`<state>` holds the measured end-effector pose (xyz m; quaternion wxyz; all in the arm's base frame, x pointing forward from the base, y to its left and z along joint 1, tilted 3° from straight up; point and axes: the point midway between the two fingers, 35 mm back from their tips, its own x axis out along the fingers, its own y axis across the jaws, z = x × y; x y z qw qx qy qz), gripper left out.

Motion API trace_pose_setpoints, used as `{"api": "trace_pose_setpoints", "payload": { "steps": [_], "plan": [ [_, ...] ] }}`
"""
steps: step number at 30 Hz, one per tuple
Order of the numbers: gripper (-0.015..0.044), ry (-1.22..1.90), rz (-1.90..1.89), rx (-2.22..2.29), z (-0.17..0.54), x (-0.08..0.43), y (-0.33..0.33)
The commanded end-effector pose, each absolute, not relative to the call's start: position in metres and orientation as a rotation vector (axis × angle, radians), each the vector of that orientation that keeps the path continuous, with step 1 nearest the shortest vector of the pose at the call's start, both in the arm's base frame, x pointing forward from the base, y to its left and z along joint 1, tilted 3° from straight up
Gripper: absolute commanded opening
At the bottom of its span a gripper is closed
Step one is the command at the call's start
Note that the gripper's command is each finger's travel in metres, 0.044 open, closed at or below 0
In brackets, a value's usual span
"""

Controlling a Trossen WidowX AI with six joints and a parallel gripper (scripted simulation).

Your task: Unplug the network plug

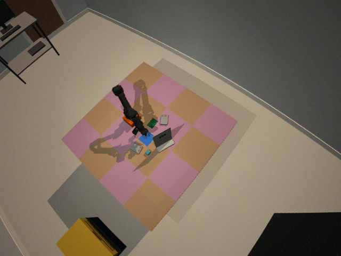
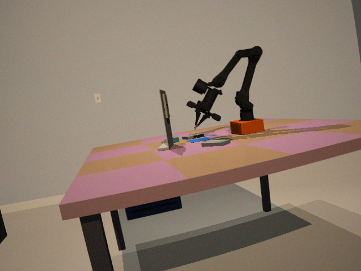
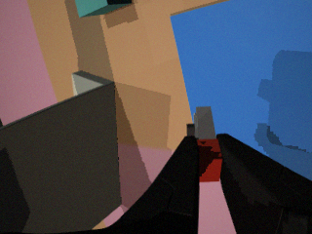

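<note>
The network plug (image 3: 210, 168) (image 2: 197, 125), red with a grey front end, is held between the fingertips in the wrist view. My gripper (image 3: 205, 144) (image 2: 197, 124) is shut on it and points steeply down, with the plug above the table and near the edge of the blue marked square (image 3: 229, 63) (image 2: 197, 140) (image 1: 145, 140). The plug is clear of the upright panel (image 1: 162, 137) (image 2: 166, 122) (image 3: 63, 161). In the top view the plug is too small to make out.
A teal block (image 1: 148, 152) (image 2: 175, 139) (image 3: 93, 6) lies beside the square. A grey device (image 1: 136, 148) (image 2: 190, 136) lies on one side, and a green board (image 1: 152, 122) and a light grey box (image 1: 164, 119) (image 2: 215, 143) lie on the other.
</note>
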<state>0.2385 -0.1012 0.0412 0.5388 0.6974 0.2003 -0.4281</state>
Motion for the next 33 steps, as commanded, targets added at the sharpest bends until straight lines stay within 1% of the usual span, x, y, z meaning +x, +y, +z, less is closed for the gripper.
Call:
{"api": "trace_pose_setpoints", "payload": {
  "steps": [1, 33],
  "plan": [
    [0.0, 0.482, -1.015, 1.66, 0.036, 0.239, -0.1],
    [0.0, 0.482, -1.015, 1.661, 0.0, 0.24, -0.099]
  ]
}}
